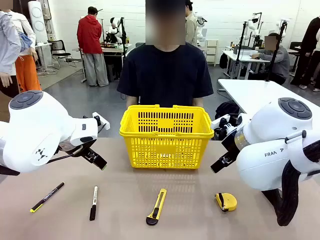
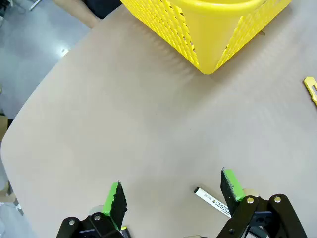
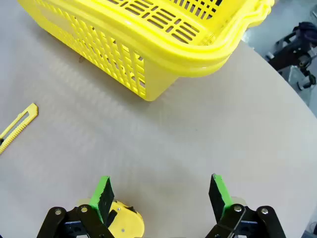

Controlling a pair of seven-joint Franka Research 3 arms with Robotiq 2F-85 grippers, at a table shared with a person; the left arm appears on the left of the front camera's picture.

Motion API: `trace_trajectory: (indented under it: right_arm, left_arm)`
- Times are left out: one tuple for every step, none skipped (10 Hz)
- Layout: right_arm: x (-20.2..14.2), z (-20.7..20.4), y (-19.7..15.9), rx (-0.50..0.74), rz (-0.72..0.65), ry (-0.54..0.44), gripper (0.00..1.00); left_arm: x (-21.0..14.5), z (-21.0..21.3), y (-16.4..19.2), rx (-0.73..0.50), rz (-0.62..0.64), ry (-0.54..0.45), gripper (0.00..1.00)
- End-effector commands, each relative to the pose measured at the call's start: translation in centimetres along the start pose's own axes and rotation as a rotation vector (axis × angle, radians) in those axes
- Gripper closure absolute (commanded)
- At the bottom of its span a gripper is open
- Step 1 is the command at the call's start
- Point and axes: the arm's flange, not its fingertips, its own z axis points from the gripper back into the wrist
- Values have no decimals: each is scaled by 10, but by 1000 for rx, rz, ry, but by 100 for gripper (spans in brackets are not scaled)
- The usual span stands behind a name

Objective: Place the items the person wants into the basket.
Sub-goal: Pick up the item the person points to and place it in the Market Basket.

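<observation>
The yellow basket [image 1: 165, 135] stands mid-table in front of the person [image 1: 166, 75] in a black T-shirt. Along the near edge lie the thin black pen [image 1: 46, 197], the black-and-white marker [image 1: 93, 202] and the yellow-and-black utility knife [image 1: 156, 206]. My left gripper [image 1: 95, 157] hangs open above the table left of the basket; in its wrist view the open gripper [image 2: 173, 191] has the marker [image 2: 213, 202] beside one finger. My right gripper [image 1: 220, 162] hovers right of the basket, and its wrist view shows it open [image 3: 161, 191] and empty, with the knife [image 3: 17, 128] off to the side.
A yellow tape measure [image 1: 226, 201] lies at the near right, showing under my right gripper as the tape measure [image 3: 124, 220]. The basket [image 3: 148, 44] has bare table on both sides. Other people and work tables stand far behind the person.
</observation>
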Motion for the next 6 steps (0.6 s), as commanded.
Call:
trace_trajectory:
  right_arm:
    - [0,0,0,0,0,0,0]
    - [0,0,0,0,0,0,0]
    - [0,0,0,0,0,0,0]
    - [0,0,0,0,0,0,0]
    - [0,0,0,0,0,0,0]
    - [0,0,0,0,0,0,0]
  left_arm:
    - [0,0,0,0,0,0,0]
    - [0,0,0,0,0,0,0]
    - [0,0,0,0,0,0,0]
    - [0,0,0,0,0,0,0]
    - [0,0,0,0,0,0,0]
    - [0,0,0,0,0,0,0]
